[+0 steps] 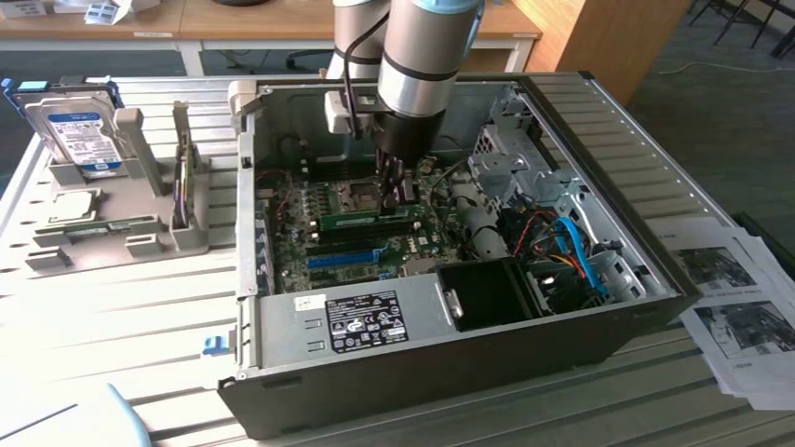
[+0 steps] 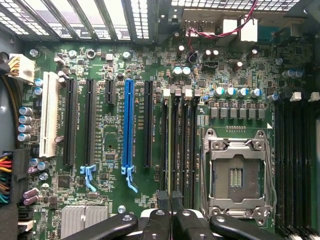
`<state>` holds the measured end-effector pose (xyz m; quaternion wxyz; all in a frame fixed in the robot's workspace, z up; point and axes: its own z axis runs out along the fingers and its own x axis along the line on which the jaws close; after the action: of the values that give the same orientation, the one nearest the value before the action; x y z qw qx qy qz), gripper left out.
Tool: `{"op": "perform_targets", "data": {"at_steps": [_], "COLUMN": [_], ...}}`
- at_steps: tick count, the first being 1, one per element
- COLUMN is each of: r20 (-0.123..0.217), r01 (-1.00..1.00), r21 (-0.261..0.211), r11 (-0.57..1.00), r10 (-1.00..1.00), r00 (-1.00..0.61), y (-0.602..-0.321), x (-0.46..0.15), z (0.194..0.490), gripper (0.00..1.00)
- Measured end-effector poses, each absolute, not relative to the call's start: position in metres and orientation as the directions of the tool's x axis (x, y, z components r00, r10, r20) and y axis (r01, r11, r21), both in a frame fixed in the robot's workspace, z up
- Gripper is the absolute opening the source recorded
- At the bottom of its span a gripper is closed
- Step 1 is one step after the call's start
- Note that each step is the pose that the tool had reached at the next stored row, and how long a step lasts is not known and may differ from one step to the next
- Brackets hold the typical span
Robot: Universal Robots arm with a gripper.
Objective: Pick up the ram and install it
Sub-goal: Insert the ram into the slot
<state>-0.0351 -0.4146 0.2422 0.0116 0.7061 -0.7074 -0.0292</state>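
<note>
Wood desks (image 1: 249, 23) at back, grey carpet (image 1: 720, 102) (daylit), white slatted table (image 1: 125, 307) in fgnd.

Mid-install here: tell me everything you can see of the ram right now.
The ram is a thin, long green circuit-board stick standing on edge among the black memory slots near the empty CPU socket, inside the open computer case. The wrist view sees it edge-on as a narrow pale line. The tool sits over one end. Whether it is fully seated cannot be told.

Ram (image 1: 368, 221), a thin green stick with pale label, is being seen standing on edge, held at black memory slot (image 2: 176, 150), at 6 o'clock of CPU socket (image 1: 360, 196) in exterior view.
</note>
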Motion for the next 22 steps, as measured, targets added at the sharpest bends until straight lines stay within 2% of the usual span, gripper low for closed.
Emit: {"op": "perform_targets", "data": {"at_steps": [22], "r20": [-0.025], "r01": [-0.998], "r21": [0.057], "r11": [0.001], "r10": [-1.000], "r00": [-0.003], "y": [-0.4146], "x": [-0.0361], "z": [0.2373], "gripper": [0.11]}}
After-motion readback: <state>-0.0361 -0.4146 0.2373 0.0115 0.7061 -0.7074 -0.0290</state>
